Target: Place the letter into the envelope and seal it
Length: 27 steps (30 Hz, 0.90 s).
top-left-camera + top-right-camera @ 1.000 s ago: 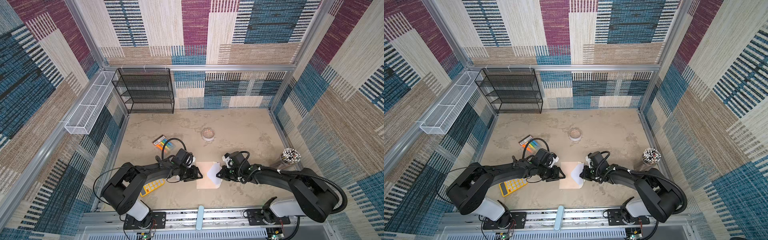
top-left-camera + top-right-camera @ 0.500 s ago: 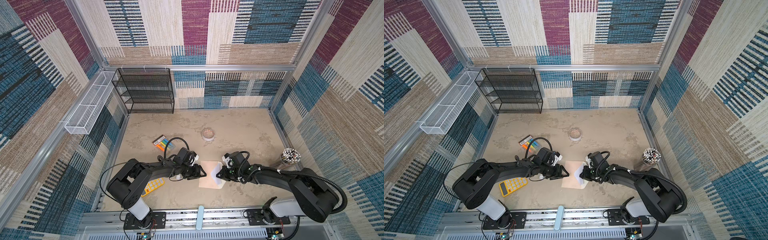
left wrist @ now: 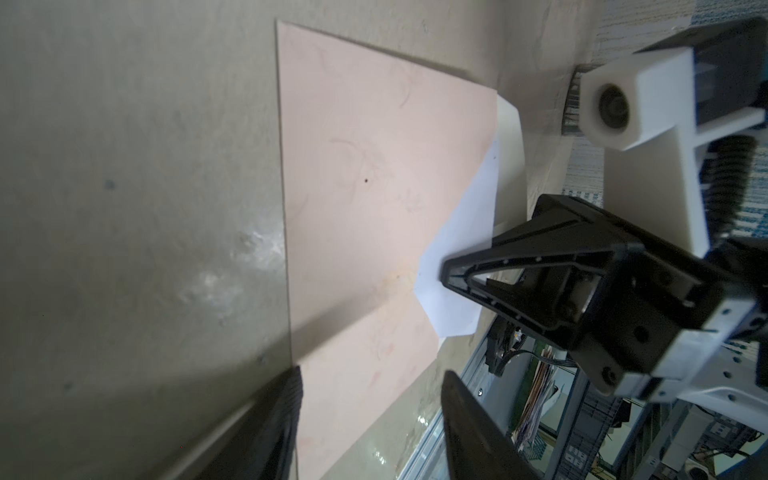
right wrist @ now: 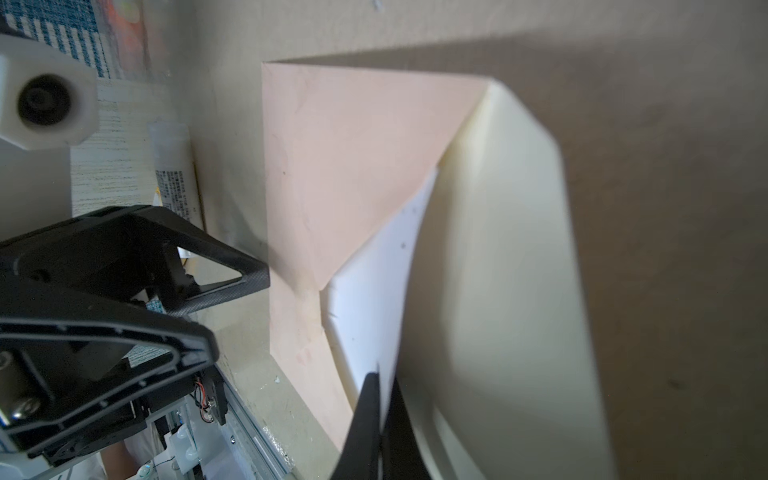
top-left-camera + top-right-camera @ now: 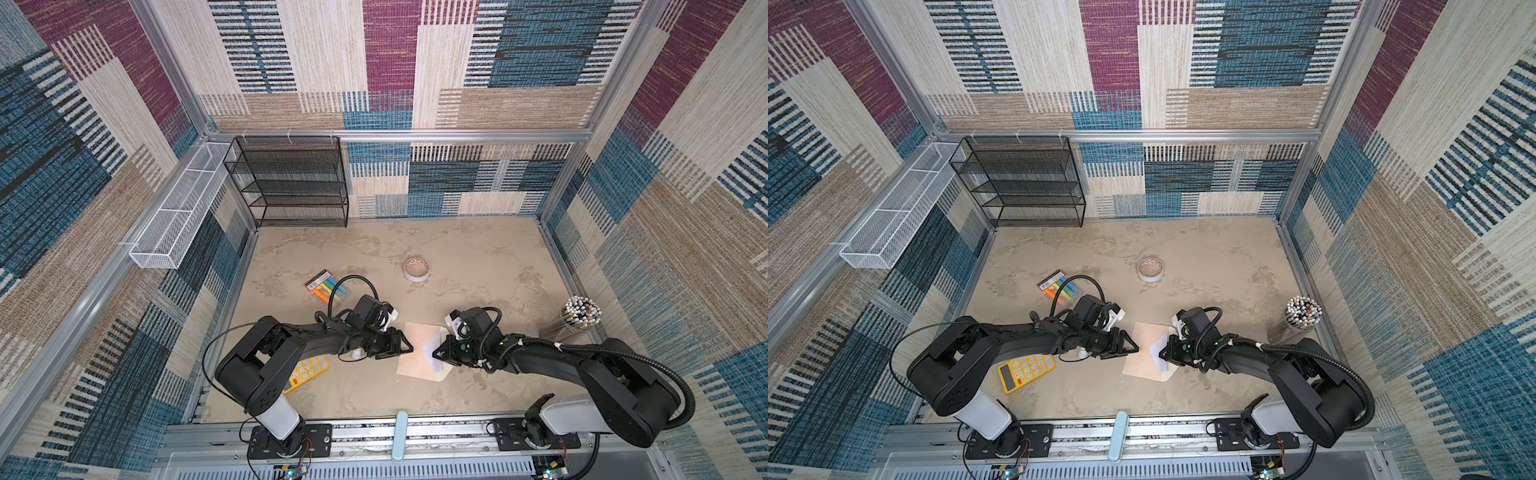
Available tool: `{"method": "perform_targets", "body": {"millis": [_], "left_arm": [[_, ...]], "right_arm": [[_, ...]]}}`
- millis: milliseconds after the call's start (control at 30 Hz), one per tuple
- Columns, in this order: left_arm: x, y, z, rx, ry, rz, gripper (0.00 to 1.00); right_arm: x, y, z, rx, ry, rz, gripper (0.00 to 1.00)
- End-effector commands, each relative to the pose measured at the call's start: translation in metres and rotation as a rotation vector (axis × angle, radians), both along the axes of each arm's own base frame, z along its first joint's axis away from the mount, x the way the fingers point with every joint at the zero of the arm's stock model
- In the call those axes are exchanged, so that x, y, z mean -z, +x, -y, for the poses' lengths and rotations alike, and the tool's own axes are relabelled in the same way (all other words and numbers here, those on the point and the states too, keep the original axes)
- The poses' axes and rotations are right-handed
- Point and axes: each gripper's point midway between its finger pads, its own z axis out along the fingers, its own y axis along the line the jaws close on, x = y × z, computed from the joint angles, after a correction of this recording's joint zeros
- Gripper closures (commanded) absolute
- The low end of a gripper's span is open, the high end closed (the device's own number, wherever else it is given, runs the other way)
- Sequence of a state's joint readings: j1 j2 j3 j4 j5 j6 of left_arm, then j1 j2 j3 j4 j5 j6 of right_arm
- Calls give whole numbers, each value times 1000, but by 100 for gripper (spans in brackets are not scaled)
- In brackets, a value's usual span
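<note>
The peach envelope (image 5: 417,359) (image 5: 1139,362) lies flat near the table's front, with its cream flap (image 4: 498,249) (image 3: 509,137) open towards the right arm. The white letter (image 5: 432,345) (image 5: 1158,348) (image 4: 374,291) (image 3: 461,257) sits partly inside the pocket, under its V-shaped edge. My right gripper (image 5: 436,355) (image 5: 1162,355) (image 4: 382,380) is shut on the letter's exposed edge. At the envelope's opposite edge my left gripper (image 5: 405,347) (image 5: 1133,347) (image 3: 374,372) stands open, low over the envelope (image 3: 365,187) (image 4: 353,166), with nothing between its fingers (image 3: 286,415).
A yellow calculator (image 5: 307,372) lies under the left arm, with a small white tube (image 4: 174,174) by the left gripper. Behind are a highlighter pack (image 5: 328,286) and a tape roll (image 5: 417,269). A pencil cup (image 5: 579,316) stands right. A black mesh shelf (image 5: 291,183) and a white wire basket (image 5: 178,224) stand at the back left.
My left gripper has hardly moved and is still at the envelope's left edge. The right gripper has kept its hold on the letter, which has barely shifted.
</note>
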State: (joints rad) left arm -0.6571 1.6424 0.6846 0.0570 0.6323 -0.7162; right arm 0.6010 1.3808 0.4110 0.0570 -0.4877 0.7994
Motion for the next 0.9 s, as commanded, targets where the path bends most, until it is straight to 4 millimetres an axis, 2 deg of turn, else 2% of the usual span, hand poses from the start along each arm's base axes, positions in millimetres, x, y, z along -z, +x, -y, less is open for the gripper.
{"method": "perform_targets", "body": {"millis": [0,233,467,600,733,867], "left_arm": [[22,-6,-19,-51,122,-52,43],[19,-6,-22,-56,131,-44,44],[11,-4,-28,-59,155,-19,43],[11,-4,-29,-56,161,-18,43],[11,-5,-28,-52,158,-21,43],[9,-5,-28,-51,154,-22,44]], "right_arm": [[-11,8,-10,-7,62,38,96],[-10,7,-12,-13,71,32,91],[-6,5,2,-1,-16,31,70],[-3,1,8,0,-39,14,62],[-3,0,13,3,-67,8,59],[-2,0,21,13,-96,-5,62]]}}
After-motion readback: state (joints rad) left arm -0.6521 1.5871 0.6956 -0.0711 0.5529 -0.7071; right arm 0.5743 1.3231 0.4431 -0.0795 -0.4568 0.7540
